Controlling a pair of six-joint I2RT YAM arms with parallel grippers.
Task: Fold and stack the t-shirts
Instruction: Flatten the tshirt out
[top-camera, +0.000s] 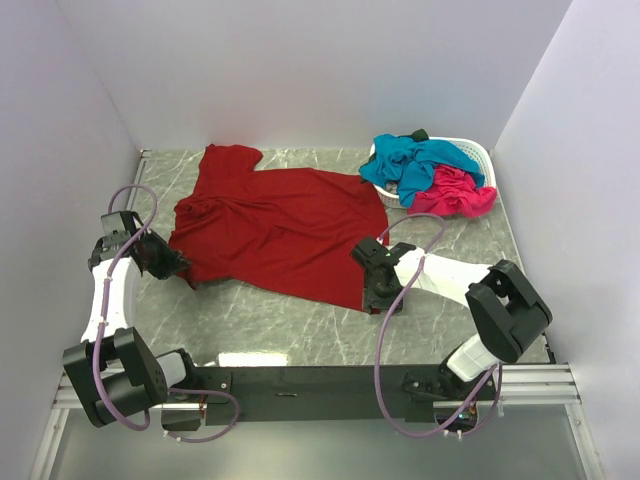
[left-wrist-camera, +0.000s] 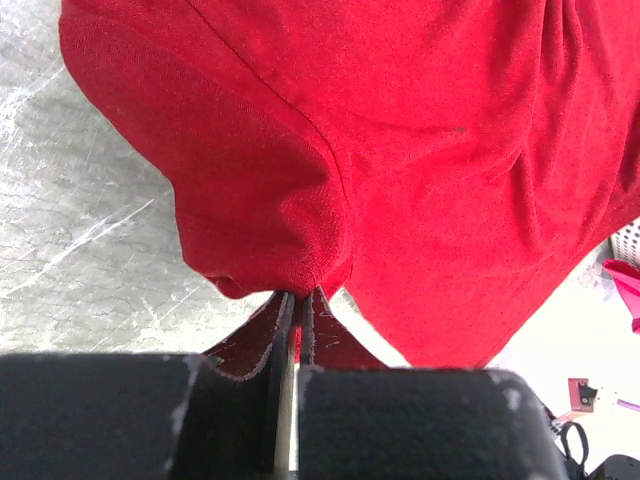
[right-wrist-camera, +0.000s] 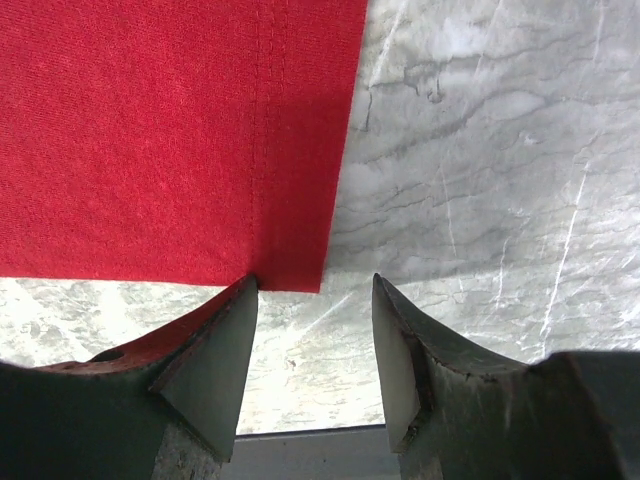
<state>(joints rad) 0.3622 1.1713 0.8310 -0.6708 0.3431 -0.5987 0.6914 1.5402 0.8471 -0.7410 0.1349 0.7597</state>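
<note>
My left gripper (left-wrist-camera: 298, 300) is clamped on a bunched fold of the dark red t-shirt (top-camera: 275, 225), at what looks like a sleeve. The shirt lies spread and a little rumpled across the table (top-camera: 290, 335). My right gripper (right-wrist-camera: 314, 285) hangs at the near hem corner with jaws apart, holding nothing. The cloth looks light and limp, and I expect it to sag between 2 holds. I judge the stitched hem the firmest place to pinch. The teal t-shirt (top-camera: 415, 165) and pink t-shirt (top-camera: 455, 192) lie heaped on the white basket (top-camera: 478, 152), far right
</note>
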